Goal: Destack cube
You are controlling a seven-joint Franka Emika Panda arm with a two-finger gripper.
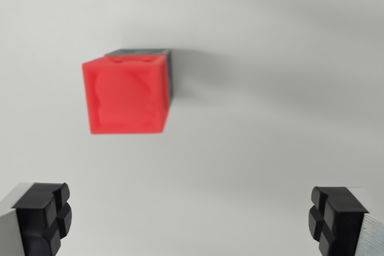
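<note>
A red cube (125,95) sits stacked on a dark grey cube (170,71) on the white worktop (276,118). The end effector (191,220) hovers above, fingers wide apart and empty; destacking appears not yet begun.

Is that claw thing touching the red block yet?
Apart. In the wrist view the end effector is open, its black fingertips at the bottom corners, with bare white surface between them and the red cube higher up.

top cube (125,95) on lower cube (169,70) | table (270,118) beneath (both)
</note>
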